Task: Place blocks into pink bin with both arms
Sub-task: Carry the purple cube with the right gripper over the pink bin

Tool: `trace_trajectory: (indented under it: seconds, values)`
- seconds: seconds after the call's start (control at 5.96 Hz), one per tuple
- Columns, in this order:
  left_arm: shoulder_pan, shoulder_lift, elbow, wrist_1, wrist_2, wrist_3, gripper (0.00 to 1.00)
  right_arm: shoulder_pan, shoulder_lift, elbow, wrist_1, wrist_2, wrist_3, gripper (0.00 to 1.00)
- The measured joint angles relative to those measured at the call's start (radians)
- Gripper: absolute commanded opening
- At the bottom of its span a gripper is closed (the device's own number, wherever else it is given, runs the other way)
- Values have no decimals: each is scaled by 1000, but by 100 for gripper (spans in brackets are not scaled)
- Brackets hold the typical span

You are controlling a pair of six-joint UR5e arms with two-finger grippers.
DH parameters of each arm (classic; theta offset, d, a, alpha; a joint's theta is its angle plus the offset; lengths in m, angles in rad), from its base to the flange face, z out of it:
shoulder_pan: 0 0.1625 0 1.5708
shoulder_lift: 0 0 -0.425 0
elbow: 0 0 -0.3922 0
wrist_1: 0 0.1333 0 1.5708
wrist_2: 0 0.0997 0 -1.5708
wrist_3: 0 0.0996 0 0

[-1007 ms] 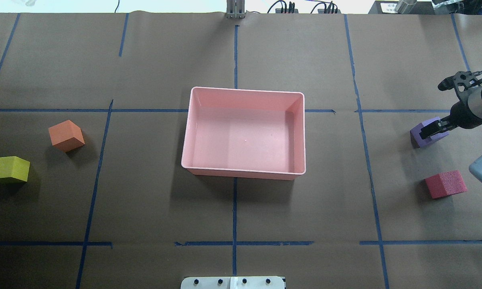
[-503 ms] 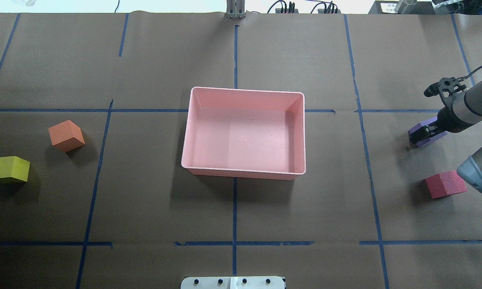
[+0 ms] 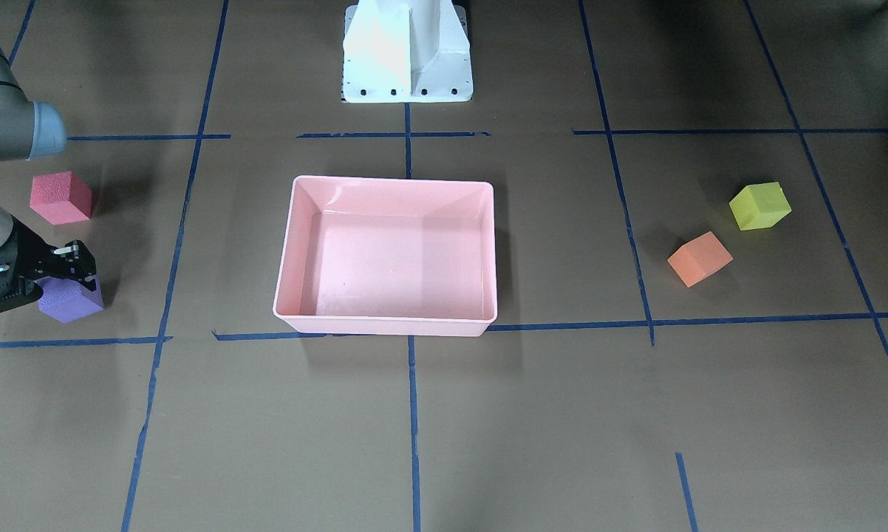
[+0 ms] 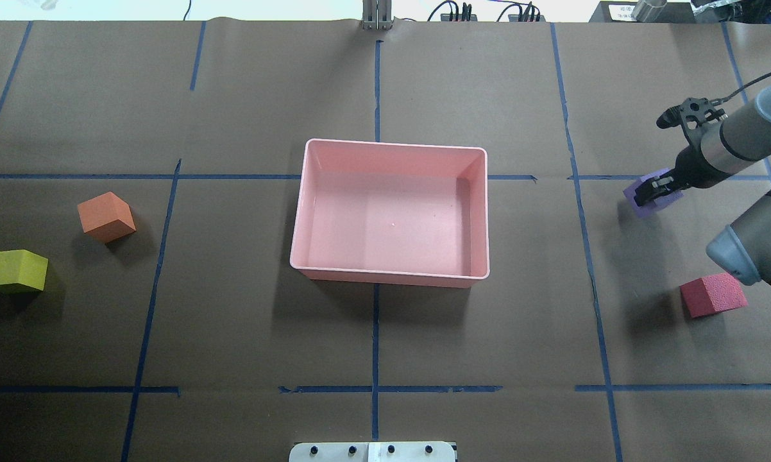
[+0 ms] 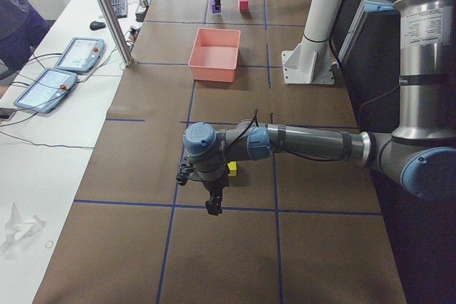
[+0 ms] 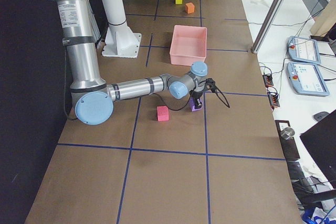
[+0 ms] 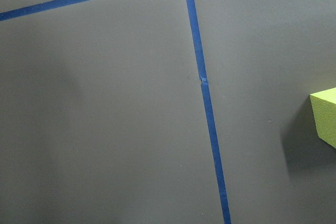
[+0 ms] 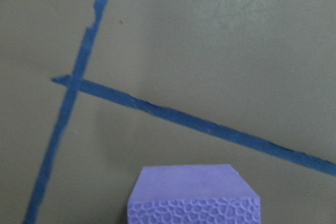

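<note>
The pink bin (image 4: 392,144) sits mid-table with nothing in it. My right gripper (image 4: 658,189) is closing on the purple block (image 4: 639,194), right of the bin. The block fills the bottom of the right wrist view (image 8: 194,195). The red block (image 4: 712,294) lies nearer the robot on the right. The orange block (image 4: 106,216) and the yellow-green block (image 4: 13,271) lie far left. My left gripper (image 5: 212,201) shows only in the exterior left view, low beside the yellow-green block (image 7: 325,121); I cannot tell if it is open.
The white pedestal base (image 3: 407,52) stands at the robot's side of the table. Blue tape lines (image 4: 578,192) cross the brown paper. Tablets (image 5: 60,76) and a metal post (image 5: 107,12) stand on the operators' side table.
My right gripper has moved left and slightly away from the robot with the purple block, toward the bin. The other blocks have not moved.
</note>
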Motion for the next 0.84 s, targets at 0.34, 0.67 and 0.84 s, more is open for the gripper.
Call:
trace_trajectory:
  seconds: [0.34,0.67,0.84]
  values:
    - [0,0,-6,-1,1,-1,100,-6,141,69,-156,10,123,30]
    - [0,0,-24,-1,1,-1,100,-71,323,143,-335,-2,385,31]
    - [0,0,-28,-1,1,-1,100,-138,420,157,-399,-48,532,34]
